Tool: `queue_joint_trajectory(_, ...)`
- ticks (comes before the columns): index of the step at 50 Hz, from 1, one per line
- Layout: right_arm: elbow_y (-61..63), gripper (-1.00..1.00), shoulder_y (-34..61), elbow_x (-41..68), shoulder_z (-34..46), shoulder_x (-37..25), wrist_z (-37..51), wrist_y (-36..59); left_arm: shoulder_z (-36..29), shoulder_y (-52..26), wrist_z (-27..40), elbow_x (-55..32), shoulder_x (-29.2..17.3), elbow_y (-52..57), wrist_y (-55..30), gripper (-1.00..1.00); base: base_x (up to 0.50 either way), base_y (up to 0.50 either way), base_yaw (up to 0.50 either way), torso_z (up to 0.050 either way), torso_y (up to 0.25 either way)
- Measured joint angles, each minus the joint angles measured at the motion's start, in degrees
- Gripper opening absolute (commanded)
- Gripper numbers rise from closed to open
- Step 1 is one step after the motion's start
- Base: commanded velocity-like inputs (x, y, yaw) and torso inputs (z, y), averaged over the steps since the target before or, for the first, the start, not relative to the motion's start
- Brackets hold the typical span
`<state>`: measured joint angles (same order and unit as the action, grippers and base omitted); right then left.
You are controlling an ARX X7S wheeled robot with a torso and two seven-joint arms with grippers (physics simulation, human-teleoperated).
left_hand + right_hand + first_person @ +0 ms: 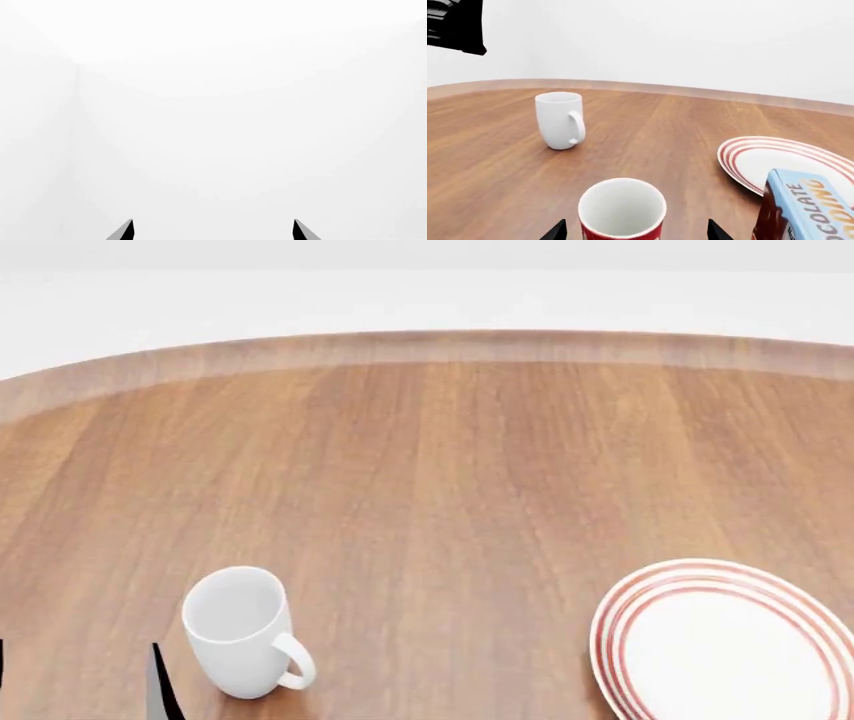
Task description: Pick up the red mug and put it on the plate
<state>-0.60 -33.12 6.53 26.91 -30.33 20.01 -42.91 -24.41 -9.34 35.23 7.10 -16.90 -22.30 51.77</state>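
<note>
In the right wrist view the red mug with its white interior stands upright on the table, between the spread tips of my right gripper, which is open and not touching it. The plate with red rings lies beyond it to one side; it also shows at the lower right of the head view. The red mug is out of the head view. My left gripper is open and empty, facing a blank white wall; a dark tip of it shows at the head view's lower left.
A plain white mug stands upright at the table's left, also seen in the right wrist view. A blue and brown chocolate box stands beside the red mug, in front of the plate. The round wooden table ends at a curved far edge.
</note>
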Motion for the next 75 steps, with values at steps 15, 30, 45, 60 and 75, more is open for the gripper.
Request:
queue_joint_trajectory(15, -4.6, 1.0, 1.6, 0.3, 1.5, 1.1, -1.3, -0.9, -0.2, -0.1, 0.6, 0.3, -0.1, -0.1, 0.3, 1.0, 0.0, 0.0, 0.0, 0.0, 0.0)
queue_joint_trajectory(30, -7.3, 1.0, 2.6, 0.6, 2.5, 1.7, -2.1, -1.6, -0.4, -0.2, 1.0, 0.5, -0.3, -0.2, 0.4, 1.0, 0.0, 0.0, 0.0, 0.0, 0.0)
queue_joint_trajectory(45, -11.2, 1.0, 3.7, 1.7, 3.1, 2.6, -2.9, -3.3, -0.7, -0.4, 1.4, 0.6, -0.4, -0.3, 0.6, 1.0, 0.0, 0.0, 0.0, 0.0, 0.0)
queue_joint_trajectory(60, -14.6, 1.0, 4.8, 2.7, 3.6, 3.5, -3.5, -4.4, -0.9, -0.5, 1.8, 0.7, -0.6, -0.4, 0.9, 1.0, 0.0, 0.0, 0.0, 0.0, 0.0)
queue_joint_trajectory(75, -15.8, 1.0, 5.7, 3.5, 3.8, 4.0, -3.8, -4.7, -1.2, -0.6, 2.3, 0.8, -0.7, -0.6, 1.1, 1.0, 0.0, 0.0, 0.0, 0.0, 0.0)
